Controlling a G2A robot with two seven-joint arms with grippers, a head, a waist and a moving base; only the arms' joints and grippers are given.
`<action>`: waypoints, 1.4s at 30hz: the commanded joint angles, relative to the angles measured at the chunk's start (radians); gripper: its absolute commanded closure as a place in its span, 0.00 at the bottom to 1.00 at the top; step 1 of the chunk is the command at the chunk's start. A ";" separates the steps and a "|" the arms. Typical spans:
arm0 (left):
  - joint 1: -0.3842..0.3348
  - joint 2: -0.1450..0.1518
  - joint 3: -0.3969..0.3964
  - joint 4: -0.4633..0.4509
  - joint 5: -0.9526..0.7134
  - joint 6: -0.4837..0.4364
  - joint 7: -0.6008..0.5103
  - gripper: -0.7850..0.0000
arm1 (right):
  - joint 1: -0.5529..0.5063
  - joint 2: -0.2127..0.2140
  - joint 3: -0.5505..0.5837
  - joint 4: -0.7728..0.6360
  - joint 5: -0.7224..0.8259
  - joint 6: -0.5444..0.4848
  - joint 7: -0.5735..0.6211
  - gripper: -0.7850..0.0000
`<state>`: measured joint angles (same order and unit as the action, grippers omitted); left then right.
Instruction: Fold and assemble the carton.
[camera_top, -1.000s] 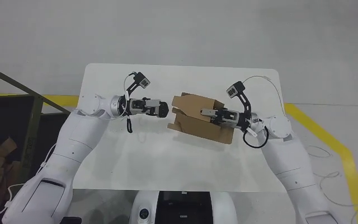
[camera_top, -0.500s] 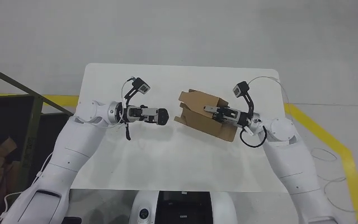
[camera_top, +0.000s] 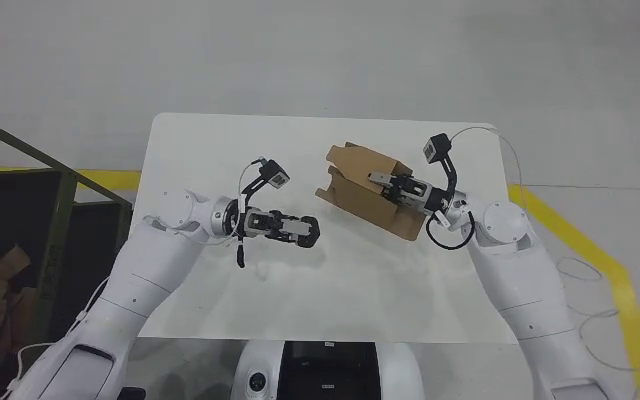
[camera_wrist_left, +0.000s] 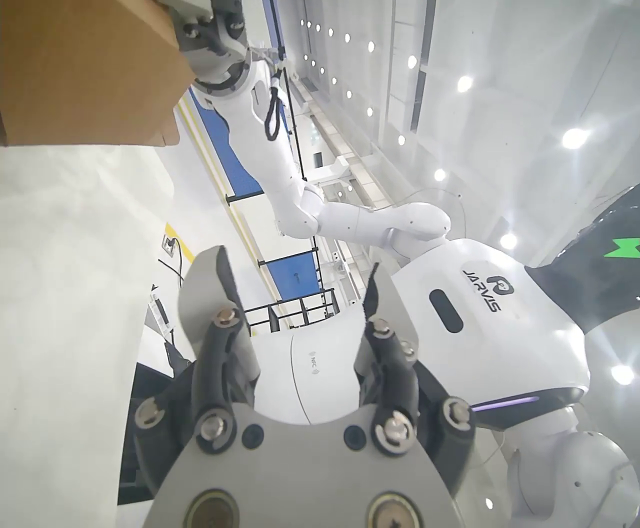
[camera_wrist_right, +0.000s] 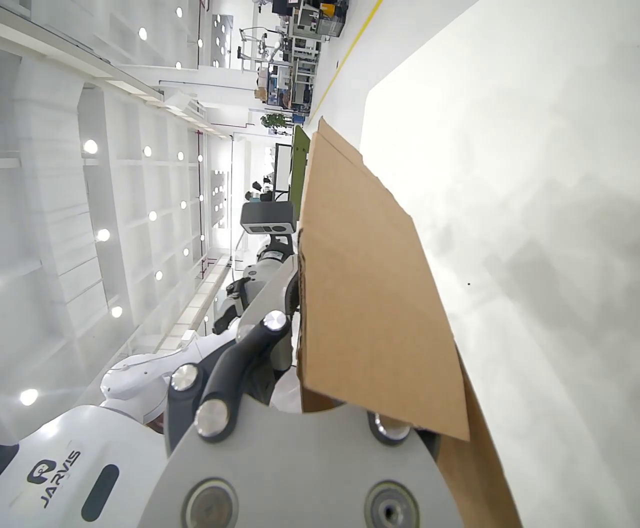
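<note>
The right gripper (camera_top: 384, 182) pinches the cardboard carton (camera_top: 358, 168) by a wall panel. The left gripper (camera_top: 312, 233), near the carton, has its fingers spread wide.

Brown cardboard carton (camera_top: 358, 198), part-folded w/ flaps open, sat skewed on the right end effector (camera_top: 388, 184), top panel pinched betw. its fingers. Open end faced away from it, apart from left end effector (camera_top: 312, 234).

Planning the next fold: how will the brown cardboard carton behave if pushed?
Probably light: the right gripper alone holds the brown cardboard carton by one panel. Likely flexible: its open flaps look thin. May pivot about that single grip if the left gripper pushes.
</note>
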<state>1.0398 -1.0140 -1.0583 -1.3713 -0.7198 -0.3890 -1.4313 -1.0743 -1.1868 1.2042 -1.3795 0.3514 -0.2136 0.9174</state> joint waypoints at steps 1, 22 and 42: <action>-0.005 -0.003 0.017 0.011 0.019 -0.007 0.007 1.00 | 0.001 0.000 -0.002 -0.003 0.002 0.004 -0.003 1.00; -0.078 -0.031 0.141 0.149 0.116 -0.058 0.058 1.00 | -0.063 -0.005 -0.029 -0.145 0.070 0.057 -0.056 1.00; -0.107 -0.059 0.152 0.236 0.018 -0.063 0.064 1.00 | -0.104 -0.005 -0.052 -0.213 0.005 0.033 -0.116 1.00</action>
<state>0.9340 -1.0720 -0.9065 -1.1384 -0.7007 -0.4523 -1.3675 -1.1781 -1.1915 1.1528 -1.5918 0.3569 -0.1805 0.8026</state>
